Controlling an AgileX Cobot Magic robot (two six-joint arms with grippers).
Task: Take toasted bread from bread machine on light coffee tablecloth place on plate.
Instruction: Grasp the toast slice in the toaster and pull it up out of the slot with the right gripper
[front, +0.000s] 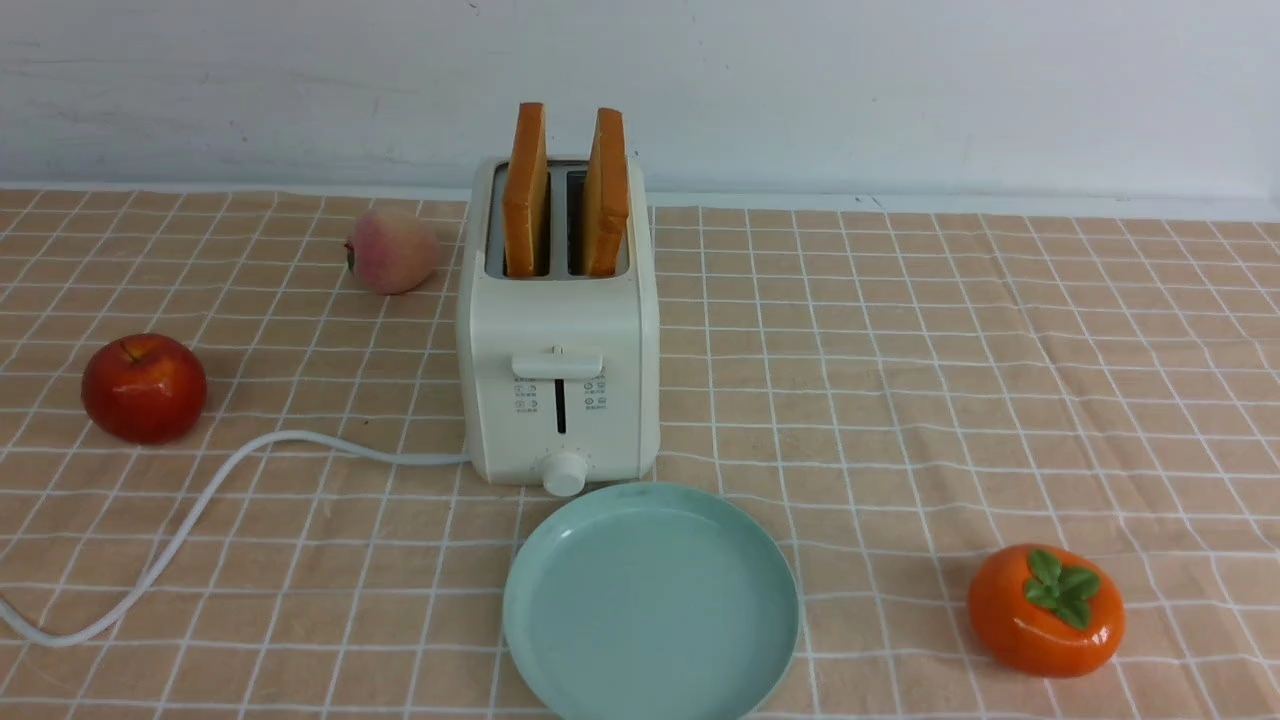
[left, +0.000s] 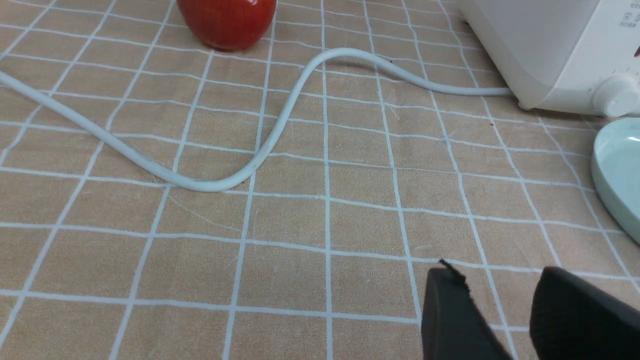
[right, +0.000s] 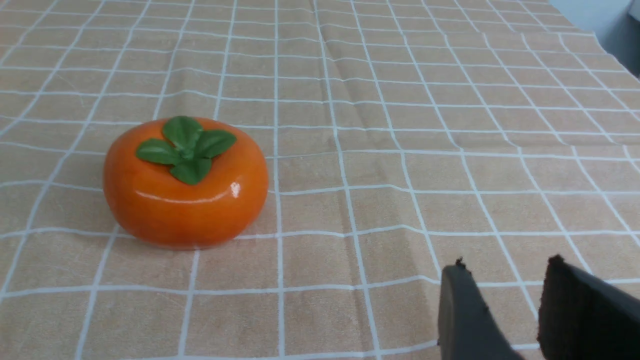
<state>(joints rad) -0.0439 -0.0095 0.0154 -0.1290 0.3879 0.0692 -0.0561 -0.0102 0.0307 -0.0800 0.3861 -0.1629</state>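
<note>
- I can read no word, brand or number anywhere.
- The bread machine (front: 557, 330) carries small printed icons (front: 524, 394) on its front, too tiny for me to make out.

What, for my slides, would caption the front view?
Two toast slices stand in a white toaster behind a green plate on a checked cloth.

The toasted bread (front: 524, 190) is glowing golden-orange, the bread machine (front: 557, 330) is looking cream-white, the light coffee tablecloth (front: 900, 350) is showing its white grid, the plate (front: 650, 610) is gleaming mint-green, the apple (front: 144, 388) red.
</note>
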